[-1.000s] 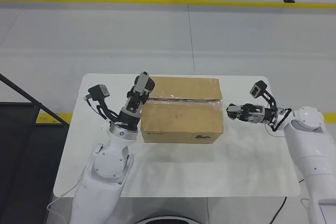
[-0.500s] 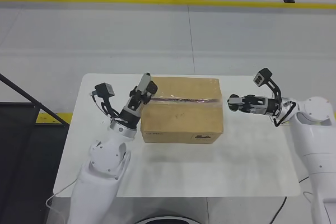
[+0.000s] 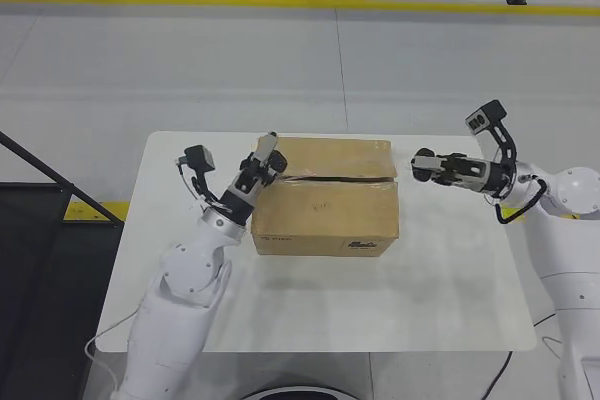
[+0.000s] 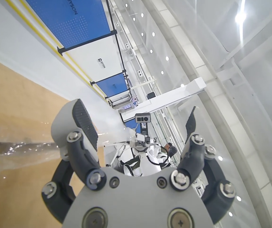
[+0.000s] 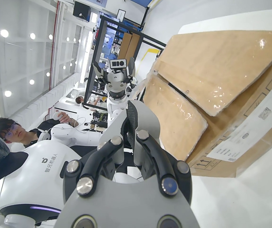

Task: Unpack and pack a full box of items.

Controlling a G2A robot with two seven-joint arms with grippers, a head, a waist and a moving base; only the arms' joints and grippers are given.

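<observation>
**A brown box (image 3: 325,210) on a white table (image 3: 440,290)**

The table stands on a pale grey floor (image 3: 180,70). The box sits in the middle of it, a bit toward the back. Its two top flaps (image 3: 330,155) are down, with a thin dark gap between them and shiny clear tape (image 4: 19,148) along the gap. The left gripper (image 3: 269,157) is at the left end of that gap, fingers spread wide, holding nothing. The right gripper (image 3: 421,163) is just beside the box's right end, fingers pressed together, holding a loose end of the clear tape.
</observation>
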